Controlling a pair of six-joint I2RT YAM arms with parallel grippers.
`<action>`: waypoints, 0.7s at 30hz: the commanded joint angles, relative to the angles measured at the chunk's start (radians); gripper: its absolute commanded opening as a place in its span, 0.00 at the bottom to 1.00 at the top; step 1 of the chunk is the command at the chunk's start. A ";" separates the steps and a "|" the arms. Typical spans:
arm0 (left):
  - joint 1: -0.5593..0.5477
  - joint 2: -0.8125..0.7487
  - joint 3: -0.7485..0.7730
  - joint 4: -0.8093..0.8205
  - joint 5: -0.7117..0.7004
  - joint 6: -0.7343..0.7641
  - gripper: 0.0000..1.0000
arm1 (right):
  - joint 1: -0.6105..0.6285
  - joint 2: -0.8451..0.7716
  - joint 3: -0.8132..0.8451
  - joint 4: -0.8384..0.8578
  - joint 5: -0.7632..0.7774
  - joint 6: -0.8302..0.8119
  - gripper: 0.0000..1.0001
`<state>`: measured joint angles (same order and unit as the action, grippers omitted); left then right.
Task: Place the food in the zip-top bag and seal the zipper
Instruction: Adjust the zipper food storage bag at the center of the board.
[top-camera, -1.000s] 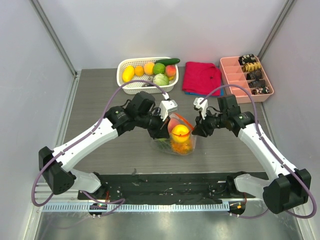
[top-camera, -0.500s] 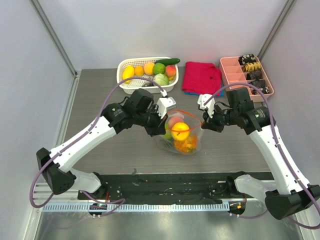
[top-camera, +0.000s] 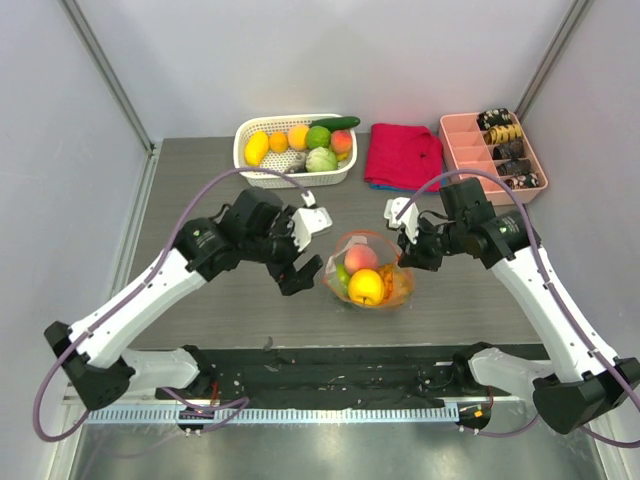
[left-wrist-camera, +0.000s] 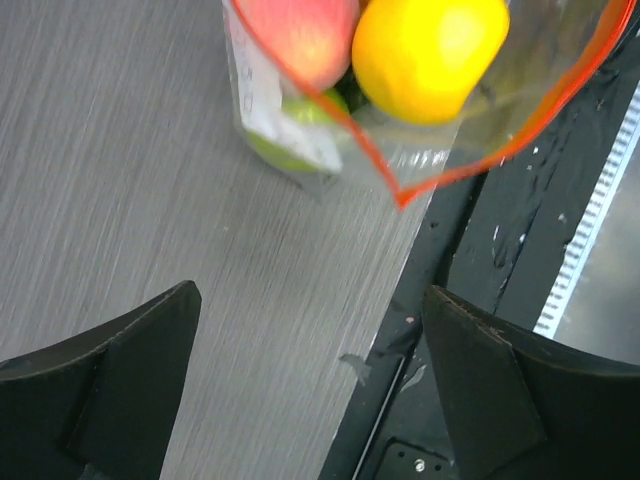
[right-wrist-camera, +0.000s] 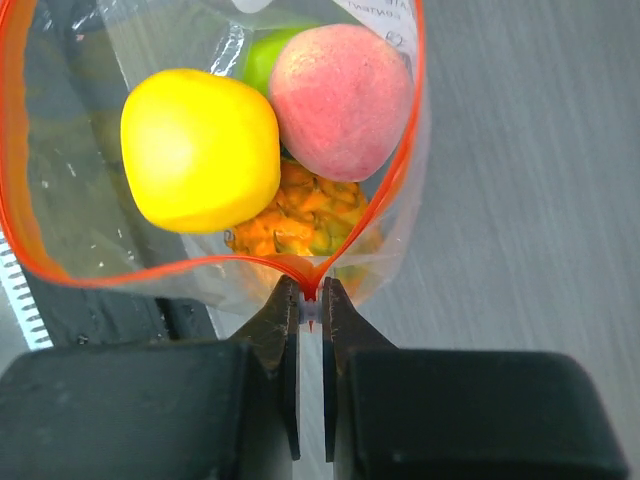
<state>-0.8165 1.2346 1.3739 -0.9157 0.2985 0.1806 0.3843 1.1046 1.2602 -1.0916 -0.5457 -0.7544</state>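
The right end effector (right-wrist-camera: 310, 300) is clamped shut on one end of the thin orange-red zipper (right-wrist-camera: 312, 276) of the clear crinkly zip-top bag (top-camera: 400, 281). The bag sits mid-frame in the top view on the grey wood-grain surface (top-camera: 200, 190), mouth gaping, with a round yellow fruit (right-wrist-camera: 200, 150) and a pink peach-like fruit (right-wrist-camera: 340, 100) inside. The strip's long axis runs left to right. Its free end faces the left end effector (top-camera: 303, 275), spread wide and empty just left of the bag, which I judge is the nearer arm.

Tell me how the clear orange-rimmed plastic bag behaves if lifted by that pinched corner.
Probably floppy: the clear plastic bag is thin film, held at one corner by the right gripper. Likely to sag, with the round yellow fruit and pink peach inside. Its mouth gapes, so tilting may spill them.
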 joint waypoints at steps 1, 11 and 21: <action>0.007 -0.096 -0.066 0.190 0.040 0.096 0.81 | 0.008 -0.023 -0.021 0.056 -0.005 0.062 0.01; 0.002 0.155 0.189 0.137 0.083 -0.157 0.79 | 0.010 -0.022 0.059 0.027 -0.017 0.125 0.01; -0.019 0.216 0.111 -0.075 0.028 -0.185 0.33 | 0.011 -0.040 0.129 -0.007 -0.031 0.176 0.01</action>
<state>-0.8253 1.4059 1.4551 -0.8455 0.3168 -0.0097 0.3908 1.0840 1.3006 -1.0912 -0.5518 -0.6090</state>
